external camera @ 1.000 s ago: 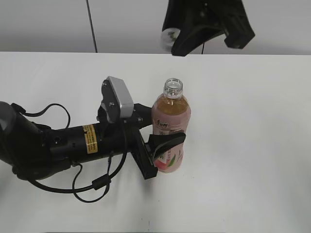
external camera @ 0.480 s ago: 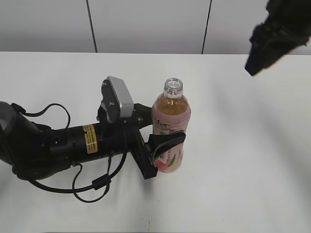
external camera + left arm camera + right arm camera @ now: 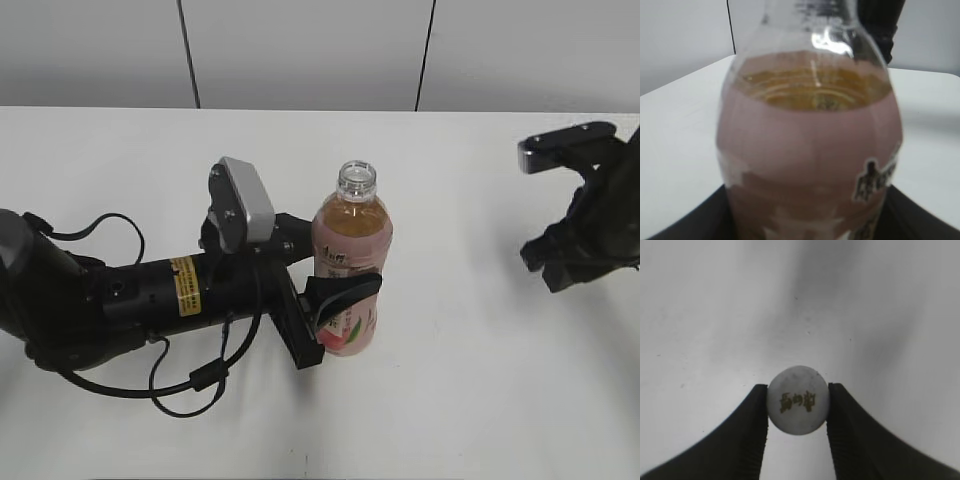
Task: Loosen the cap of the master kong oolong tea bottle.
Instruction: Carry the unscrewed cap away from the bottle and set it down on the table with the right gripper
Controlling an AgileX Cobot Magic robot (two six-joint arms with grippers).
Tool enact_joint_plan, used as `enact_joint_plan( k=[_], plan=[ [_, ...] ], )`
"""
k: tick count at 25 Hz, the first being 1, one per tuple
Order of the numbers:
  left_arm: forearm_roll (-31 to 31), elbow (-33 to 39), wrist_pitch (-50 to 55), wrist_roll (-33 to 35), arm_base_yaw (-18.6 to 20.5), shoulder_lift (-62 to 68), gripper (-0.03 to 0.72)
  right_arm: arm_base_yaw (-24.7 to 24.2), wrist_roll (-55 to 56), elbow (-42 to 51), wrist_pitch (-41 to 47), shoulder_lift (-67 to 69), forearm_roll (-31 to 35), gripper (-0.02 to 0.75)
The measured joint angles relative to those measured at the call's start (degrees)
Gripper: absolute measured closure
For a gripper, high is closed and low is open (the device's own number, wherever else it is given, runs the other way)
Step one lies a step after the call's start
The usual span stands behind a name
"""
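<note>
We held the master kong oolong tea bottle [image 3: 351, 265] upright, open neck upward, in our left gripper [image 3: 335, 300]; our right gripper [image 3: 798, 407] pinched the cap [image 3: 798, 406].

The master kong oolong tea bottle [image 3: 350, 265] stood upright with its top open. The small white cap [image 3: 798, 399] was off, pinched between two dark fingers [image 3: 751, 430].

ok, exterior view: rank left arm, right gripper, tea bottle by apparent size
1. left arm, largest by far.
2. tea bottle and right gripper cover similar areas; the gripper is cut off at the frame edge, so no ranking.
</note>
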Motion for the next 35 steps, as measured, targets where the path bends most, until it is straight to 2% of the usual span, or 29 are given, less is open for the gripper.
enact_joint_plan(
  k=[2, 5, 17, 25, 30, 35],
  plan=[
    [0.00, 0.00, 0.00, 0.00, 0.00, 0.00, 0.300, 0.00, 4.18, 2.01, -0.95, 1.54, -4.14, 0.458],
    [0.00, 0.00, 0.00, 0.00, 0.00, 0.00, 0.300, 0.00, 6.93, 3.03, -1.66, 4.92, -6.40, 0.458],
    [0.00, 0.00, 0.05, 0.00, 0.00, 0.00, 0.300, 0.00, 7.66, 2.97, -3.59, 11.11, -3.72, 0.459],
    [0.00, 0.00, 0.05, 0.00, 0.00, 0.00, 0.300, 0.00, 7.66, 2.88, -3.33, 11.16, -3.10, 0.242],
    [0.00, 0.00, 0.05, 0.00, 0.00, 0.00, 0.288, 0.00, 5.90, 2.88, -3.29, 11.16, 0.58, 0.211],
    [-0.05, 0.00, -0.13, 0.00, 0.00, 0.00, 0.197, 0.00, 4.32, 2.88, -3.29, 11.21, 2.33, 0.205]
  ],
)
